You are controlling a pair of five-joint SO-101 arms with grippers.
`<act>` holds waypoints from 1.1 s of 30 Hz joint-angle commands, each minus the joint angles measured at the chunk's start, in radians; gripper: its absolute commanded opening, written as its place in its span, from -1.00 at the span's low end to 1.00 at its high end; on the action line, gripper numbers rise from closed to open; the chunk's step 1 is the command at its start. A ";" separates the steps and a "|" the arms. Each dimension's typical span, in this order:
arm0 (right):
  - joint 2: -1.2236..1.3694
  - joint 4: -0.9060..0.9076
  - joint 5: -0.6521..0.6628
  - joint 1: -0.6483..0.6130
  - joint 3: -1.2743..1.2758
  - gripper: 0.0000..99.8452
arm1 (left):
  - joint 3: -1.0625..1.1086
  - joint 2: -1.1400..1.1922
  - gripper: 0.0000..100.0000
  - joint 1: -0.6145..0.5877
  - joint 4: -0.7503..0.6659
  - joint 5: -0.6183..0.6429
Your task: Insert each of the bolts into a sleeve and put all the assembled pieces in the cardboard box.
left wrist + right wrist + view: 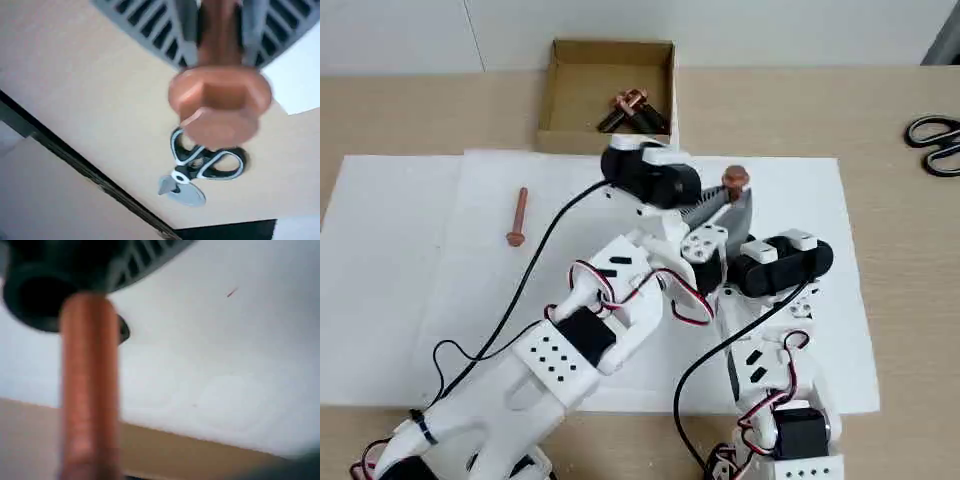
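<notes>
My left gripper point(730, 200) is shut on a copper bolt point(220, 100), whose hex head point(735, 180) sticks out past the grey fingers point(184, 25). Just below it over the white paper, my right gripper point(718, 262) is shut on a black sleeve point(30, 300). The bolt's shaft point(90, 390) is off to one side of the sleeve's hole, and its tip is not inside the opening. A second bolt point(518, 218) lies loose on the paper to the left. The cardboard box point(565, 95) at the back holds assembled pieces point(635, 110).
White paper sheets point(400, 300) cover the middle of the wooden table. Scissors point(935, 142) lie at the far right edge, also seen as scissors point(207, 162) past the bolt head. Both arms and their cables crowd the centre and front.
</notes>
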 commanded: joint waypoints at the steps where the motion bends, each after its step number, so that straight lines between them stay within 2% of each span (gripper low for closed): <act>1: -0.016 -0.016 -0.011 -0.007 -0.003 -0.99 | -0.005 -0.037 -0.99 0.005 -0.035 -0.008; 8: -0.016 -0.016 -0.011 -0.007 -0.003 -0.99 | -0.012 -0.009 -0.99 0.015 -0.038 -0.008; 16: -0.016 -0.015 -0.011 -0.004 -0.005 -0.99 | -0.016 0.107 -0.99 0.011 -0.207 -0.008; 25: -0.016 -0.015 -0.011 -0.004 -0.005 -0.99 | 0.012 0.106 -0.99 0.009 -0.146 -0.009; 33: -0.016 -0.015 -0.011 -0.002 -0.005 -0.99 | 0.013 0.106 -0.99 0.012 -0.121 -0.109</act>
